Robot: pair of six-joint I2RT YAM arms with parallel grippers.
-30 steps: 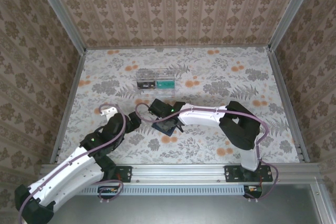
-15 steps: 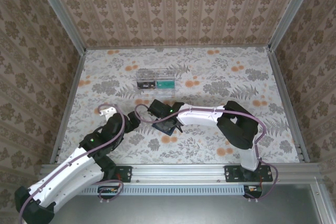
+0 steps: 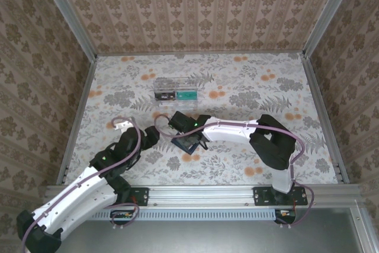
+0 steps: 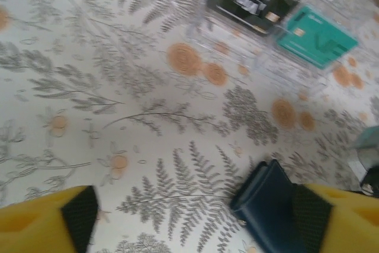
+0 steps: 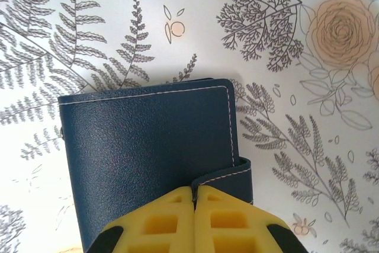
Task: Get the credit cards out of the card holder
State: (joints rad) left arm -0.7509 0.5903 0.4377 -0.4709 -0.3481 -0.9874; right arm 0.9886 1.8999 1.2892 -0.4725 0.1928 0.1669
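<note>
The holder (image 5: 148,146) lies closed mid-tabletop (image 3: 249,81). The right claw (image 5: 193,205) is pressed shut at its tab, and the left claw (image 4: 195,213) gapes wide beside it. I'd judge opening it and pulling the cards are both left to do.

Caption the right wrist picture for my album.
Shut right gripper at the closed dark-blue card holder on the floral table.

White shells and black joints on left arm (image 3: 76,192) and right arm (image 3: 228,130); purple cables looping alongside each; yellow fingers (image 5: 160,224) with square recesses, black pads at edges.
</note>
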